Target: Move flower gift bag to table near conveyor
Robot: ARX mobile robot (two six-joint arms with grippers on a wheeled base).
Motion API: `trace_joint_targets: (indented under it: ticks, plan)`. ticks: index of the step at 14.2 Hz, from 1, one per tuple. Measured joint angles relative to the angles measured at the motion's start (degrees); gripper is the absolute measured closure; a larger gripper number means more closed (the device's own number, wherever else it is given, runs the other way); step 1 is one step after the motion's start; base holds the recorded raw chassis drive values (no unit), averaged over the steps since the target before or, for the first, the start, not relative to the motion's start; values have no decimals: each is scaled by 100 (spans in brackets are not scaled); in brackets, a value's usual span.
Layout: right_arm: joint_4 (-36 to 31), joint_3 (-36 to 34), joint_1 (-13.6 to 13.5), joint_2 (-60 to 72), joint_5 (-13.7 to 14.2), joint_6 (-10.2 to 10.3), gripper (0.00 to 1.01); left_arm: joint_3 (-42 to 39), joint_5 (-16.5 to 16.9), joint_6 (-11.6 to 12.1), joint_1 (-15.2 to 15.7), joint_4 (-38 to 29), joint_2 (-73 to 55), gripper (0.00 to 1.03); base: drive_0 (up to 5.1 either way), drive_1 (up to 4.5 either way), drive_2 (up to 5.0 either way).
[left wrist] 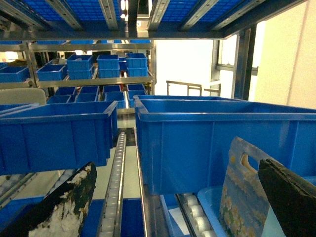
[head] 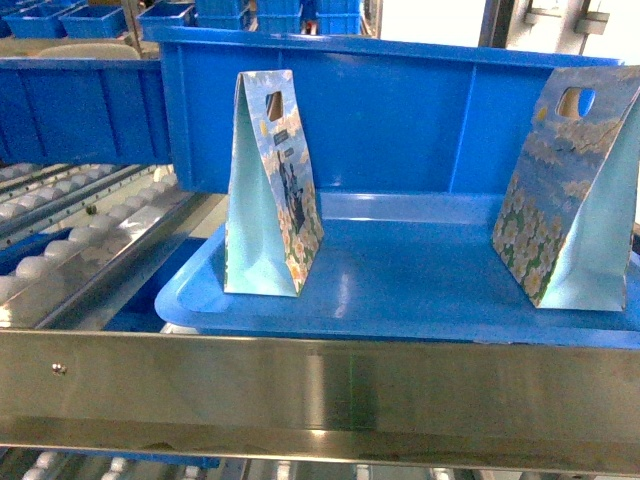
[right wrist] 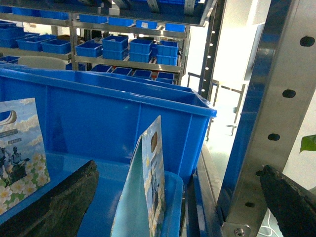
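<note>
Two flower gift bags stand upright on a glossy blue tray (head: 400, 290): one on the left (head: 270, 185), one at the right edge (head: 570, 190). Neither gripper shows in the head view. My left gripper (left wrist: 175, 207) is open; the left bag (left wrist: 244, 197) stands just inside its right finger (left wrist: 291, 197), untouched. My right gripper (right wrist: 173, 207) is open too, with the right bag (right wrist: 150, 187) seen edge-on between its fingers, not held. The other bag (right wrist: 19, 148) shows at that view's left. Conveyor rollers (head: 80, 230) run along the left. The table is out of view.
A deep blue bin (head: 400, 110) stands right behind the tray. A steel rail (head: 320, 385) crosses the front. A perforated steel post (right wrist: 266, 123) rises just inside my right gripper's right finger. More blue bins (left wrist: 54, 133) fill the shelves behind.
</note>
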State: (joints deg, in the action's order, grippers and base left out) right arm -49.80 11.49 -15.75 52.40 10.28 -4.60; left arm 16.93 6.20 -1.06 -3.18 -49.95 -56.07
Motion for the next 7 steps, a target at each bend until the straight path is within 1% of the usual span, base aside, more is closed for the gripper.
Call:
trace_joint_targets:
  ticks: [1,2,3,4,6,7]
  plan:
    - [-37,2,2,28,2,-11,3,0,2,0,-4,2,-2,5,0,0,0]
    - [125,98,0,122,-42,4,3,0,2,0,-4,2,-2,5,0,0,0]
    - [0,236,-17,339,-48,-15,3,0,0,0,-4,0,-2,5,0,0,0]
    - [-116,442,-46,608,-46,-24,3,0,0,0,-4,2,-2,5,0,0,0]
    - [-273,949,-81,1196,-59,-114,3,0,0,2,-4,2,-2,5,0,0,0]
    - [-216,1384,-44,1755,-90,-146,3,0,0,0,-4,2,-2,5,0,0,0]
